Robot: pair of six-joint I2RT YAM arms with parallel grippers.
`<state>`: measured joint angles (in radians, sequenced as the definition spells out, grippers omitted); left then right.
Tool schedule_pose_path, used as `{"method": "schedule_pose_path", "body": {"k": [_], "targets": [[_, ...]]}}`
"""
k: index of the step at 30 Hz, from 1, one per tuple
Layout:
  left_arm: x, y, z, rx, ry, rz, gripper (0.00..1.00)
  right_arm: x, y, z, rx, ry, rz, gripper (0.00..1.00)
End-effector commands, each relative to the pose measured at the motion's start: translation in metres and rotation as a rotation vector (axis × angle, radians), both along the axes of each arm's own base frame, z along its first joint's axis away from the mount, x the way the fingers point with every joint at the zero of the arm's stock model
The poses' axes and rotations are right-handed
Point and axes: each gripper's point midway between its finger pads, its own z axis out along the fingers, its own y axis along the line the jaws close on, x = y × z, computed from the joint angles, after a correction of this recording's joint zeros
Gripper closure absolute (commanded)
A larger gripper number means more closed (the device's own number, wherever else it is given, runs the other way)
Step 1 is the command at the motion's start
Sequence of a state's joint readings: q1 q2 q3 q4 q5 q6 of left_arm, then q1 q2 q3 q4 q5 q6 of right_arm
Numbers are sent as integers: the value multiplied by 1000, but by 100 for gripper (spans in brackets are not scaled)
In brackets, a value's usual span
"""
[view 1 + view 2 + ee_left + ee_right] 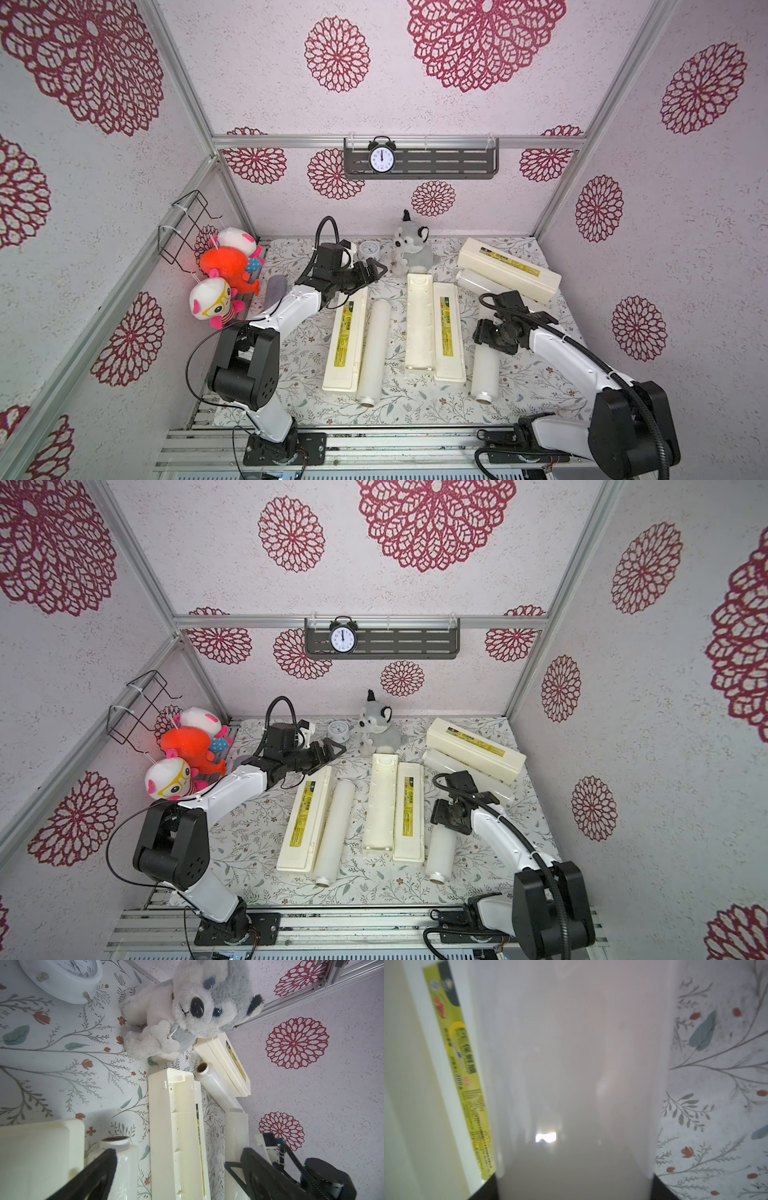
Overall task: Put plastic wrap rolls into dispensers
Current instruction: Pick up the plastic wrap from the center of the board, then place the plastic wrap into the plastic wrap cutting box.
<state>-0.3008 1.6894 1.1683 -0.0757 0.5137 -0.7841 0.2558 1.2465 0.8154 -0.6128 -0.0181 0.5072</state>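
Three plastic wrap rolls lie on the floral mat. My right gripper point(493, 337) is shut on the right roll point(484, 374), whose glossy body point(575, 1064) fills the gap between the black fingers point(658, 1188). Beside that roll lies the middle dispenser, open, with its base point(419, 324) and labelled lid point(449, 332) flat. The left dispenser point(341, 340) is closed, with a roll point(374, 349) alongside it. A third dispenser point(509, 268), also closed, lies at the back right with a roll point(478, 282) against it. My left gripper point(376, 269) hovers open and empty above the left dispenser's far end.
A grey plush husky point(411, 249) and a small white clock point(368, 249) stand at the back of the mat. Plush toys point(224, 270) and a wire basket point(187, 224) hang on the left wall, above a grey fuzzy pouch point(276, 286).
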Motion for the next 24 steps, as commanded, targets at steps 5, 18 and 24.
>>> {"method": "schedule_pose_path", "body": {"k": [5,18,24], "targets": [[4,20,4,17,-20,33,2,55,60,98,79,-261,119,51],[-6,42,-6,18,-5,81,2,129,174,111,267,-311,198,52],[-4,46,-9,10,1,90,2,136,200,92,286,-274,210,53]]}}
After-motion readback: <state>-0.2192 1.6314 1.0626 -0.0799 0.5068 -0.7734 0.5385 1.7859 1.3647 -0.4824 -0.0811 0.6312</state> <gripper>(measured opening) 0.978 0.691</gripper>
